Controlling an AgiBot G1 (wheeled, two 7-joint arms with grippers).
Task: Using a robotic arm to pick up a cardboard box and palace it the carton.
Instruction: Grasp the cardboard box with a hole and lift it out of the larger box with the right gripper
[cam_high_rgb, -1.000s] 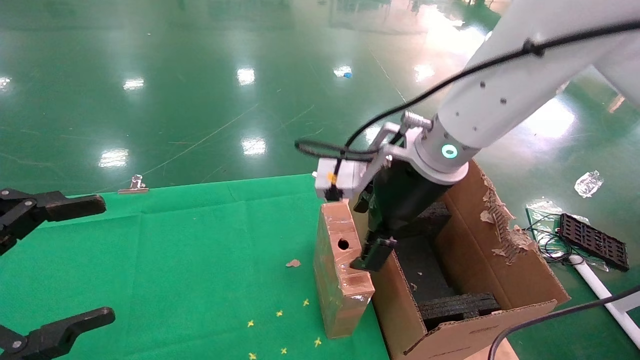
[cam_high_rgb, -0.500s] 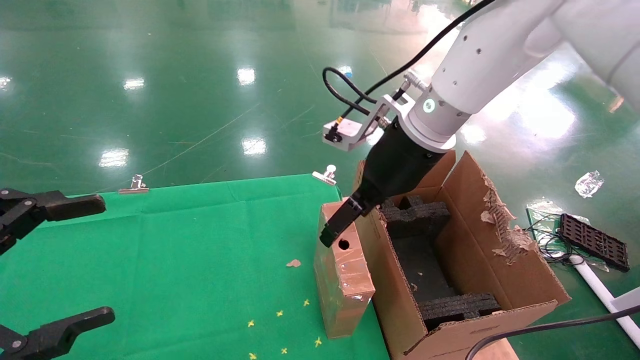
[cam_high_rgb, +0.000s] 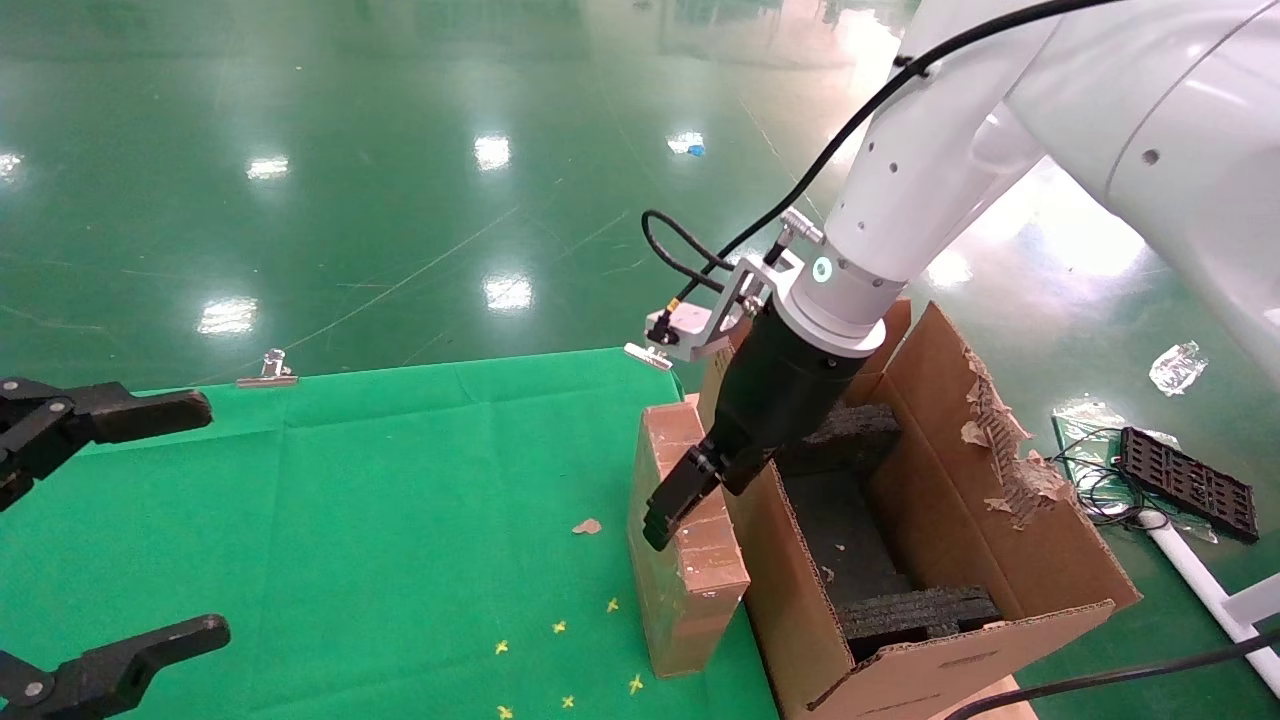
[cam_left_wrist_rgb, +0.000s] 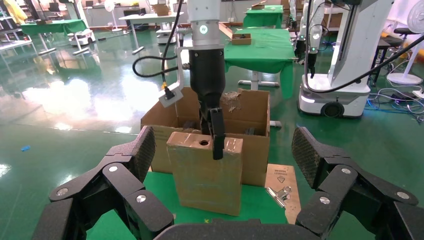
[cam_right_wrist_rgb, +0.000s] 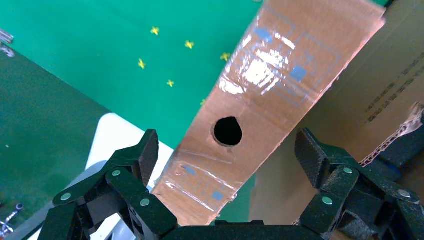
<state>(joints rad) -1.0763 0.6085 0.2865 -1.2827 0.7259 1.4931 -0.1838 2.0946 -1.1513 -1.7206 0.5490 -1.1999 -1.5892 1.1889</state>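
- The cardboard box (cam_high_rgb: 685, 540) stands upright on its narrow end on the green cloth (cam_high_rgb: 400, 520), its long side just beside the outer wall of the carton (cam_high_rgb: 960, 520), on the carton's left.
- The box's narrow top face carries glossy tape and one round hole (cam_right_wrist_rgb: 228, 131); it is outside the carton, not in it.
- The robotic arm (cam_high_rgb: 930, 190), the robot's right, reaches down from the upper right, and its right gripper (cam_high_rgb: 690, 495) hangs right over the top of the box.
- In the right wrist view the two black fingers (cam_right_wrist_rgb: 125, 172) are spread wide, one on each side of the taped top face, and neither pad touches the cardboard.
- In the head view one finger tip shows against the box's top edge on the cloth side; the other is hidden behind the gripper body.
- The carton is open at the top, with black foam inserts (cam_high_rgb: 915, 610) inside and a torn, ragged edge (cam_high_rgb: 1000, 440) on its far right wall.
- The left gripper (cam_high_rgb: 90, 530) is parked at the left edge of the cloth, well apart from the box, with its fingers wide open and nothing between them.
- A metal binder clip (cam_high_rgb: 266, 370) sits on the far edge of the cloth, and small yellow crosses (cam_high_rgb: 560, 650) mark the cloth near the foot of the box.
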